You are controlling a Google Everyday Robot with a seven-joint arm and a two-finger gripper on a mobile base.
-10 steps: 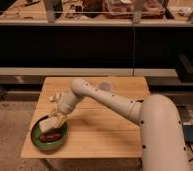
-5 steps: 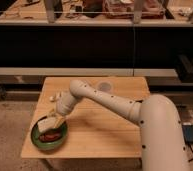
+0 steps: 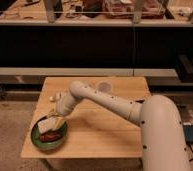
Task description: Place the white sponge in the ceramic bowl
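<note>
Arm (image 3: 115, 102) reaches across the wooden table (image 3: 97, 132) to the ceramic bowl (image 3: 49, 134) at 8 o'clock.
The gripper (image 3: 52, 121) hangs over the bowl's upper rim, pinching the white sponge (image 3: 45, 125); a reddish item (image 3: 51, 135) lies inside, a pale cup (image 3: 104, 87) sits at 12 o'clock.

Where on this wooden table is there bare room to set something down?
Free: the wooden table right of the green glazed ceramic bowl, under the arm, and its right end beyond the pale translucent cup. Crowded: front-left, where the gripper sits over the bowl, white sponge inside.
</note>
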